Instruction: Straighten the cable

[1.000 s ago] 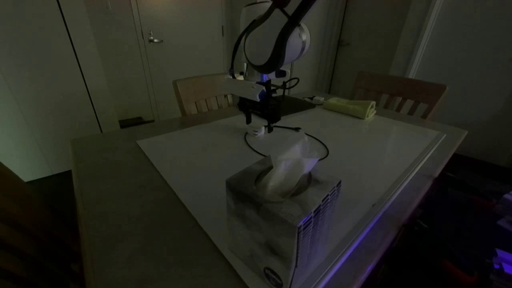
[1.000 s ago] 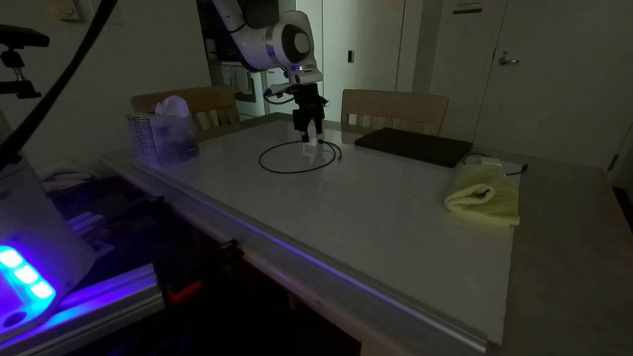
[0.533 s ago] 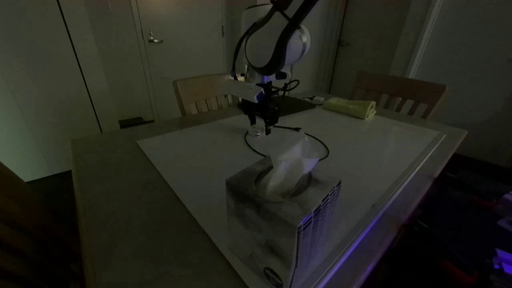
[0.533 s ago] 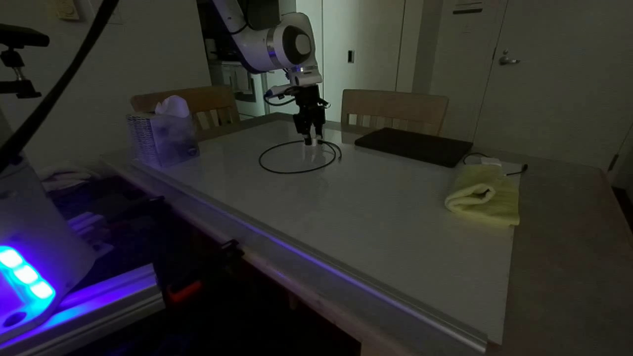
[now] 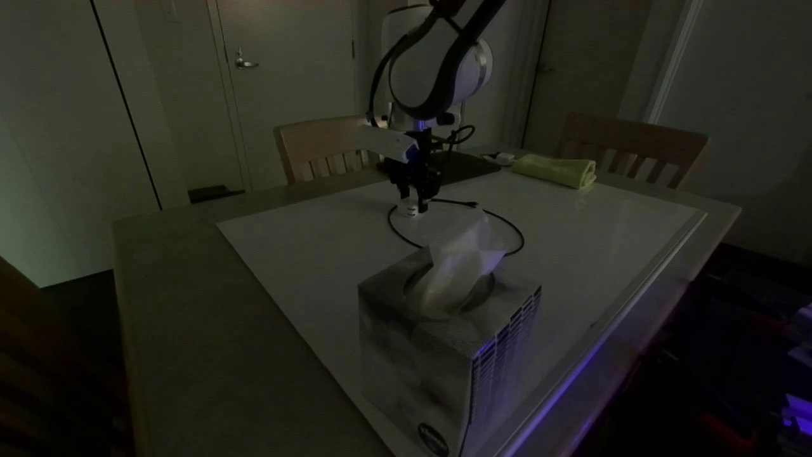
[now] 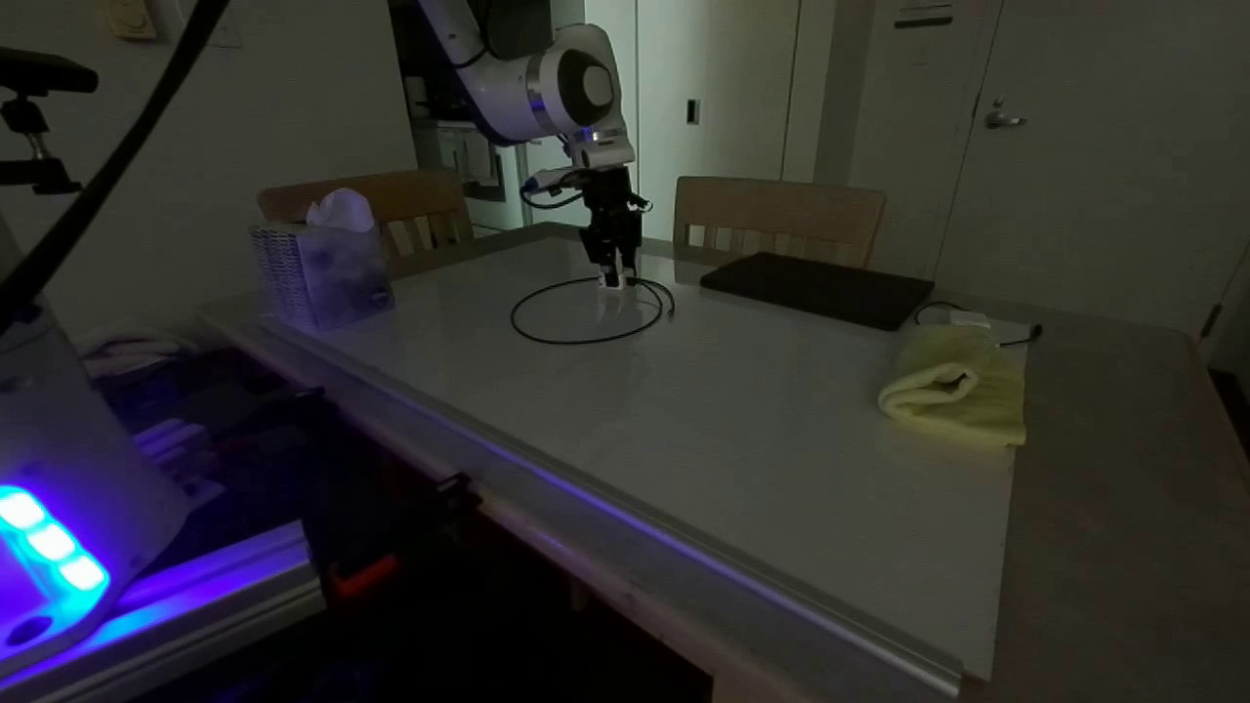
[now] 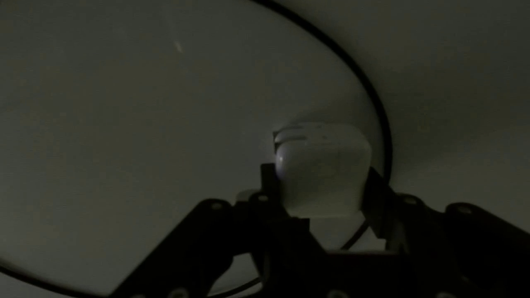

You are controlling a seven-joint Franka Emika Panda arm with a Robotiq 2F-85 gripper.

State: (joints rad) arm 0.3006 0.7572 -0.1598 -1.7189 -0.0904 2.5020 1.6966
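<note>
Well, nearest in an exterior view stands the tissue box (image 5: 431,355). Beyond it on the desk (image 5: 190,317), partly hidden, the cable (image 7: 375,97) curls in a loop with no straight axis, spreading to the near right of the tool (image 5: 415,204). The tool, at the loop's far left, looks clenched on a white block (image 7: 325,174). Whether block and cable are joined I cannot tell; if so, a pull toward the far left should open the curve.

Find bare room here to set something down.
Bare: the white board between cable, black pad, yellow towel and metal edging; also tabletop at the towel end. Crowded: where the gripper clasps the white block beside the cable.
</note>
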